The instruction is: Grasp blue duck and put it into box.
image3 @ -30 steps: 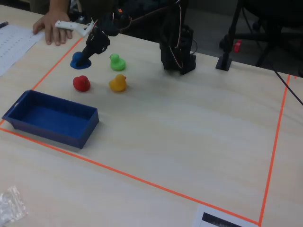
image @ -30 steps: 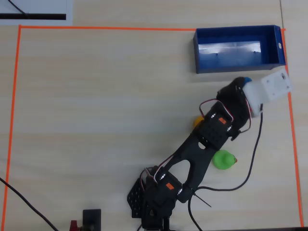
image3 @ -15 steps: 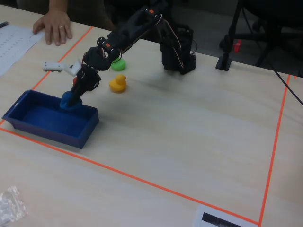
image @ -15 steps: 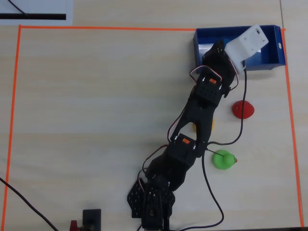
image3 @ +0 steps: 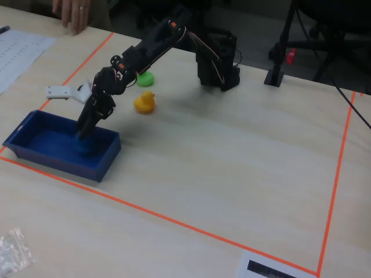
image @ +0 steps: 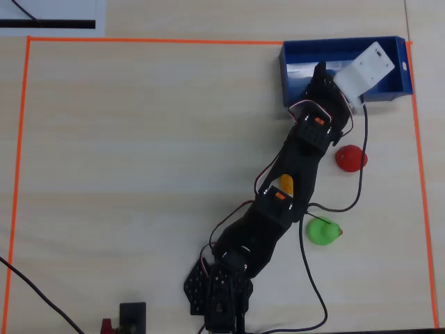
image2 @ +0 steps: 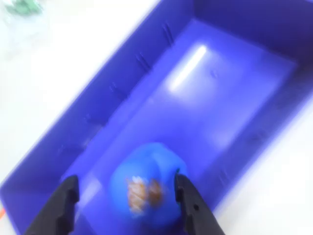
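Observation:
The blue duck is a blurred rounded shape with an orange-brown beak, low inside the dark-blue box. My gripper is open around it. The left finger stands clear of the duck and the right finger is at its side. In the overhead view the arm reaches into the box at the top right, and my gripper and the duck are hidden under the wrist. In the fixed view my gripper points down into the box.
A red duck and a green duck sit on the table right of the arm. In the fixed view the red one is hidden and a separate yellow duck shows. Orange tape borders the workspace. A clear plastic bag lies outside it.

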### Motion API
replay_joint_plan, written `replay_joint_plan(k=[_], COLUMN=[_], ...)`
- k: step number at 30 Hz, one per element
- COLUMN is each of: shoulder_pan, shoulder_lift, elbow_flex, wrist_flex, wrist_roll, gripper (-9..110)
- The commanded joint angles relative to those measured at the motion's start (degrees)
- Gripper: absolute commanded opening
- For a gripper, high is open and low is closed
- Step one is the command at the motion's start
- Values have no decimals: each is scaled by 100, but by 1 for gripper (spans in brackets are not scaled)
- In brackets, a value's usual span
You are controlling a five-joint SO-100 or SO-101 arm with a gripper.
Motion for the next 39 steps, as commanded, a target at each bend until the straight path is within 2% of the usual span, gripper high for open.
replay_joint_plan(k=[1,7,15,20,25,27,35,39], shoulder_pan=[-211,-483,-1477,-2654,-3437,-3568,-3876,-3876], shoulder_lift=[2065,3498,7005,8956,10995,11487,12577,12577], elbow_flex=[1257,1925,5467,7620,9149,9519,9721,9729], wrist_flex=[18,721,1354,2127,2962,3287,5520,5968], wrist_roll=[-9,281,88,141,79,44,-325,-483], gripper=[31,33,33,25,6,0,0,0])
